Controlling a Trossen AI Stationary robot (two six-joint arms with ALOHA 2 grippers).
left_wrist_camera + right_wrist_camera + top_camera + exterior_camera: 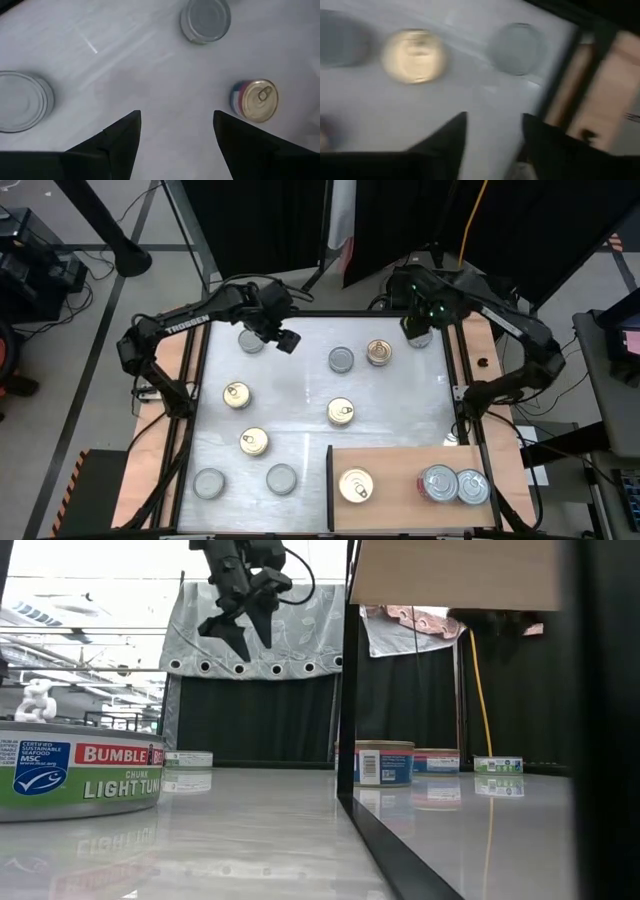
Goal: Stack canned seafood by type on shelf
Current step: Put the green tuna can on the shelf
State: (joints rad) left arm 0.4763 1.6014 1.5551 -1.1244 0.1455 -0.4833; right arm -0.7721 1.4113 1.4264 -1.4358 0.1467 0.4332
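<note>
1. The left pincer [288, 340] hangs above the far left part of the white tabletop [300, 405], its fingers [117, 135] spread apart with nothing between them.
2. A silver-topped tin [251, 340] sits on the tabletop just beside the left pincer.
3. The right pincer [418, 330] is at the far right corner of the tabletop, above a tin there; its fingers [450, 135] stand apart with bare tabletop showing between them, pinching nothing.
4. The shelf [400, 475], a light-brown wooden board, lies at the near right of the tabletop.
5. On the shelf rest a gold-topped tin [355, 485] towards its left side and two silver-topped tins [455, 484] touching each other towards its right.
6. Loose in the middle of the tabletop are a silver tin [341, 359], a gold tin [379, 352] near it, and another gold tin [341, 412] nearer the shelf.
7. On the left side lie two gold tins [236, 394] [254, 442], and two silver tins [209, 483] [282, 478] sit at the near edge.
</note>
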